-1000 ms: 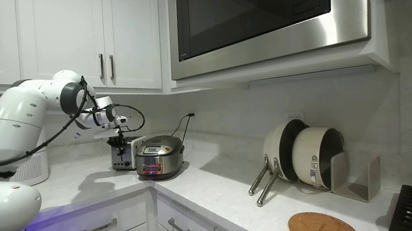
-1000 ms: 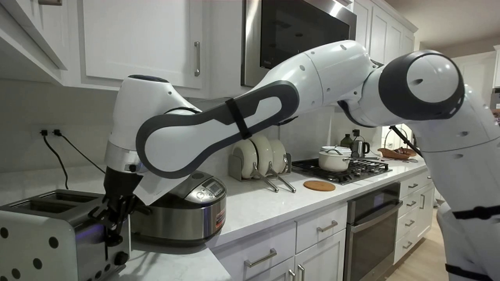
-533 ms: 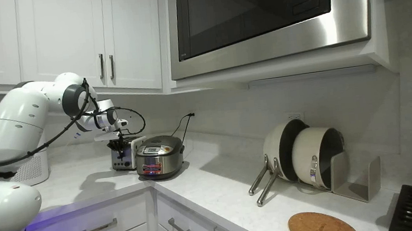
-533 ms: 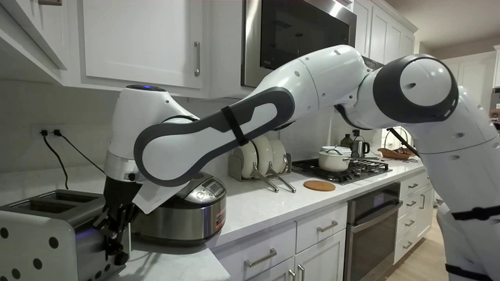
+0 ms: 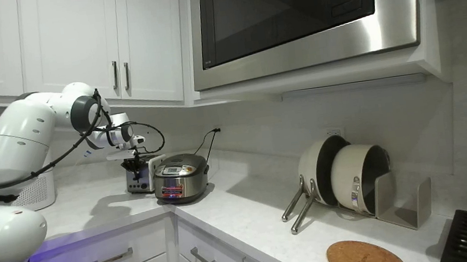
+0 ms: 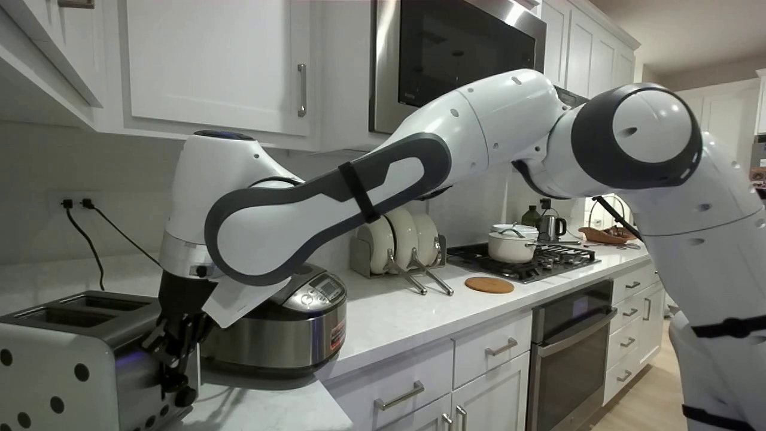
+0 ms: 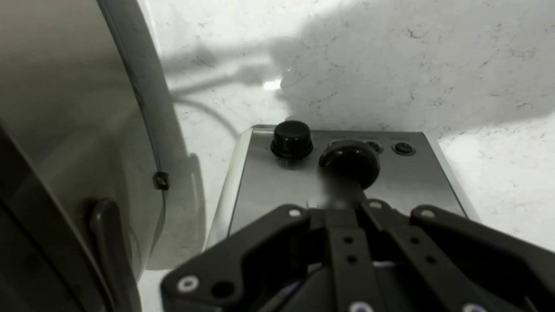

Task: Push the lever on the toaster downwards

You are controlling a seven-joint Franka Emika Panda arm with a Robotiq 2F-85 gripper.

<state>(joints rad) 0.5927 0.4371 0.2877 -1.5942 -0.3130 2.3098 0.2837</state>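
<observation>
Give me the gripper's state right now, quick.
Gripper: closed, right at the toaster's black lever knob; nothing visibly held between its jaws.

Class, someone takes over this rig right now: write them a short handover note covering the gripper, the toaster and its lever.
Gripper: shut, at the lever, apparently pressing from above.
Toaster: on the counter beside the rice cooker; its lever sits low on the front, near the dial.
Done: the lever looks pushed well down.
Left: whether it has latched cannot be seen; probably check that, then lift the gripper away.
</observation>
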